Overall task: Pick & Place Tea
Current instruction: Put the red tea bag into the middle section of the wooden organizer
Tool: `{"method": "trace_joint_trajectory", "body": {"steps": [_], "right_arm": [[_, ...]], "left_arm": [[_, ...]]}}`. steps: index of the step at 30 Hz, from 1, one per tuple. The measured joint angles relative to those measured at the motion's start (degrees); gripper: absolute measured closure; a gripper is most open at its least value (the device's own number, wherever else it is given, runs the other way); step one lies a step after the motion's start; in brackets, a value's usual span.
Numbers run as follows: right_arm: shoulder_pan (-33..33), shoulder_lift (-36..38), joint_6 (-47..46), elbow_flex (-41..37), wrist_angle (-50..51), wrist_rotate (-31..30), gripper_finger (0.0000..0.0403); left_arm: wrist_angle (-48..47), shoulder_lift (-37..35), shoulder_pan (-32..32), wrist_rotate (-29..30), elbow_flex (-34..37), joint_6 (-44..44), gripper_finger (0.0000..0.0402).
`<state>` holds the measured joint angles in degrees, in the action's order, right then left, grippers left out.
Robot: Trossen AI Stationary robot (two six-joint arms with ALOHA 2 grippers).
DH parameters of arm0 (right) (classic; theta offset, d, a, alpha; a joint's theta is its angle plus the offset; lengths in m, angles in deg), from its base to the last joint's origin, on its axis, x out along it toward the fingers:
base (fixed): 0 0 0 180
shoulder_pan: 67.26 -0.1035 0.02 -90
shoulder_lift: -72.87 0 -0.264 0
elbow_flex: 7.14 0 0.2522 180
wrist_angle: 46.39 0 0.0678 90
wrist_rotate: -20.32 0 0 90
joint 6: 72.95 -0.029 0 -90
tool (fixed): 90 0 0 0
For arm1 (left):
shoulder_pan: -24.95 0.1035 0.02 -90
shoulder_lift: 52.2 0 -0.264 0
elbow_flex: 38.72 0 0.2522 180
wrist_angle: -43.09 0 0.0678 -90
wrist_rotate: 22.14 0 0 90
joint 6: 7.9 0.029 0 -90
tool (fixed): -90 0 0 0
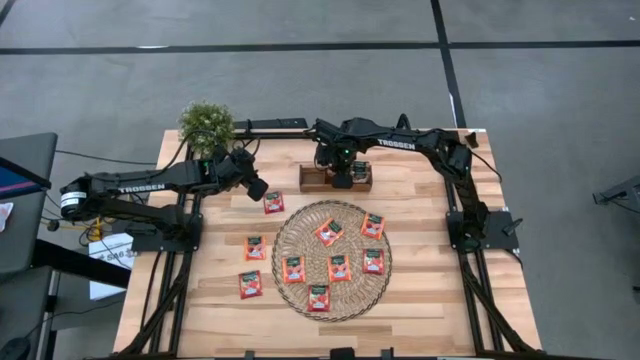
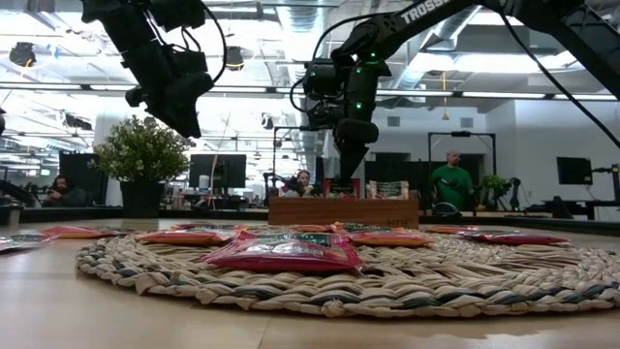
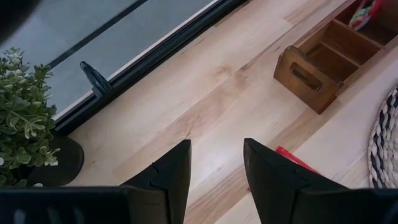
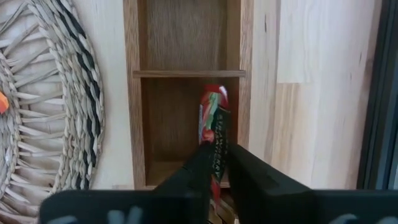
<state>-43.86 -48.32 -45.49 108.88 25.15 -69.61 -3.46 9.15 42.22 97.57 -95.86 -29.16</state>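
Red sachet [image 4: 213, 127] stands on edge between the right gripper's [image 4: 214, 163] fingertips, inside a compartment of the wooden tray [image 4: 134, 93]; fingers barely parted around it, so whether they yet let go, cannot tell. Judged mid-task: nine sachets left, six on the woven mat [image 1: 290, 236] and three on the bare table [image 1: 430, 310], all well apart from this gripper. Left gripper [image 3: 217, 163] hovers open and empty, one sachet [image 1: 273, 203] just below it.
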Motion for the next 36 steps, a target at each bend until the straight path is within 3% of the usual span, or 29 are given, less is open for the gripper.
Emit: {"method": "trace_joint_trajectory", "body": {"steps": [5, 10, 13, 18, 21, 25, 27, 31, 36], "right_arm": [[0.0, 0.0, 0.05, 0.0, -0.07, -0.52, 0.0321], [0.0, 0.44, -0.33, 0.03, -0.12, -7.3, 0.0292], [0.0, 0.5, -0.38, 2.34, 3.67, -10.92, 0.0283], [-0.53, 0.55, -2.51, 8.29, 10.98, -10.59, 0.0278], [-1.55, 0.57, -5.36, 13.23, 20.13, -6.17, 0.028], [-3.63, 0.64, -7.91, 16.53, 31.43, 10.1, 0.0285], [-5.2, 1.56, -8.37, 15.17, 31.82, 15.22, 0.0287], [-8.86, 6.36, -8.39, 9.05, 32.06, 17.82, 0.0293], [-13.42, 15.33, -11.94, -4.25, 29.48, 17.9, 0.0296]], "left_arm": [[1.01, 0.0, -0.01, -0.59, 0.0, 0.02, 0.0261], [2.5, 0.0, 0.0, -1.65, 0.0, 0.96, 0.0261], [3.97, 0.0, -0.02, -2.13, 0.0, 1.57, 0.0261], [4.66, 0.0, 0.0, -2.43, 0.0, 1.51, 0.0261], [4.65, 0.0, 0.0, -4.07, 0.0, 1.49, 0.0261], [4.63, 0.0, -0.02, -5.98, 0.0, 1.05, 0.0261], [4.44, 0.01, -0.02, -6.02, 0.0, 0.31, 0.0261], [2.68, 0.0, -0.02, -6.02, 0.0, -1.9, 0.0261], [1.42, 0.02, -0.02, -6.06, 0.0, -2.84, 0.0261]]}}
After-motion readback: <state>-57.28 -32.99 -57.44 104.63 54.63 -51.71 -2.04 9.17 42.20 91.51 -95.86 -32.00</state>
